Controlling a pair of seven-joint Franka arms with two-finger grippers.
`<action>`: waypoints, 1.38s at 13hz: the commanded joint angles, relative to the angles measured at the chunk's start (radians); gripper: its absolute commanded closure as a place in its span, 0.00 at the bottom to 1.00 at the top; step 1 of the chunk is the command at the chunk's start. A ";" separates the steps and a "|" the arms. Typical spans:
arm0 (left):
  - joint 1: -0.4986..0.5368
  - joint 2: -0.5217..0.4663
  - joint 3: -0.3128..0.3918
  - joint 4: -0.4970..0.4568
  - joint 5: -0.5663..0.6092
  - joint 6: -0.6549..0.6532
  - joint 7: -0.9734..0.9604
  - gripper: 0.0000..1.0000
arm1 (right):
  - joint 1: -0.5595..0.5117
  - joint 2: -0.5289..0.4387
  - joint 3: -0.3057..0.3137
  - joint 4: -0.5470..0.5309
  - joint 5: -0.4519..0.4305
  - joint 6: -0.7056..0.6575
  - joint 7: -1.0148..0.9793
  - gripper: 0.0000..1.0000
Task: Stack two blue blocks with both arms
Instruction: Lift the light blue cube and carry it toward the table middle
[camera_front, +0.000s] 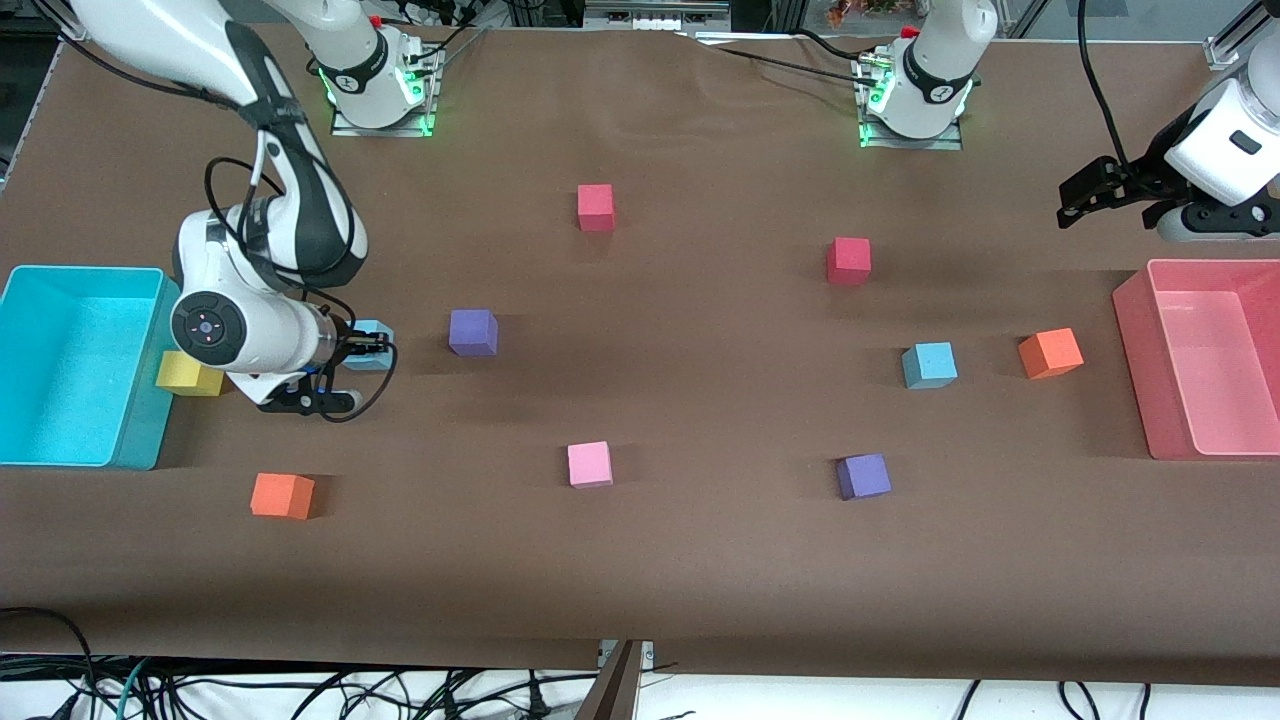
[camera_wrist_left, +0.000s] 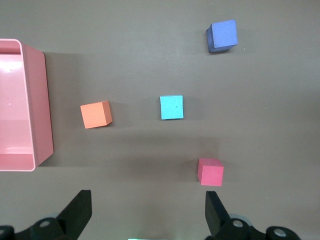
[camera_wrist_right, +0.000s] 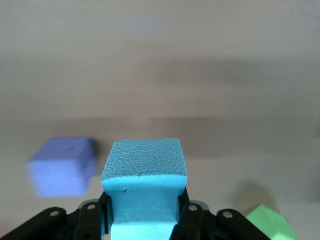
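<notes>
My right gripper (camera_front: 378, 346) is shut on one light blue block (camera_front: 368, 338), holding it low over the table beside a purple cube (camera_front: 472, 332). In the right wrist view the block (camera_wrist_right: 145, 162) fills the space between the black fingers (camera_wrist_right: 189, 212). It does not touch the table. The second light blue block (camera_front: 929, 364) sits on the table toward the left arm's end, beside an orange cube (camera_front: 1050, 352); it also shows in the left wrist view (camera_wrist_left: 171, 107). My left gripper (camera_front: 1068, 205) is open and empty, high over the table beside the pink bin (camera_front: 1130, 320).
A cyan bin (camera_front: 150, 290) stands at the right arm's end with a yellow cube (camera_front: 188, 373) against it. Two red cubes (camera_front: 595, 207) (camera_front: 848, 260), a pink cube (camera_front: 589, 464), another purple cube (camera_front: 863, 476) and another orange cube (camera_front: 281, 495) lie scattered.
</notes>
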 joint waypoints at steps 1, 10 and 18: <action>0.017 -0.006 -0.006 0.014 -0.011 -0.013 0.022 0.00 | 0.140 0.094 -0.004 0.198 0.005 -0.136 0.107 1.00; 0.018 -0.002 -0.006 0.015 -0.011 -0.016 0.024 0.00 | 0.471 0.433 0.007 0.576 0.140 -0.089 0.432 1.00; 0.017 0.010 -0.006 0.018 -0.011 -0.014 0.024 0.00 | 0.571 0.537 0.015 0.577 0.194 0.112 0.485 1.00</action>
